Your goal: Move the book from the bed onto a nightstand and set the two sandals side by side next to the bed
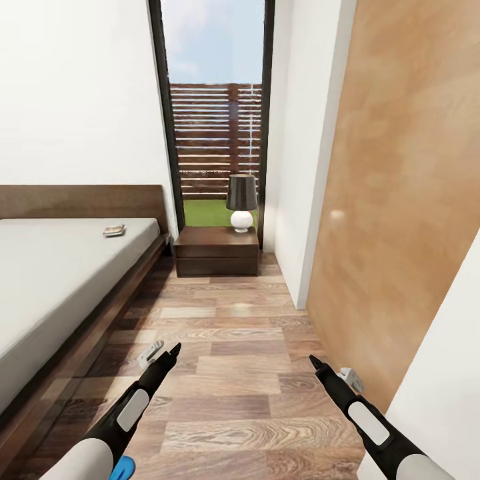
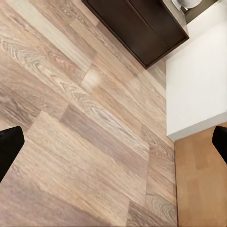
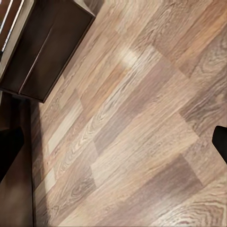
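Sandals: one blue sandal peeking out at the bottom edge, under the left arm
Pincers: two, left pincer and right pincer, both spread wide over the floor, holding nothing
Book: one book on the bed, near the headboard
Nightstand: one nightstand with one lamp, beside the bed

Book flat on grey bed near headboard; nightstand beside bed; blue sandal on floor by bed frame.
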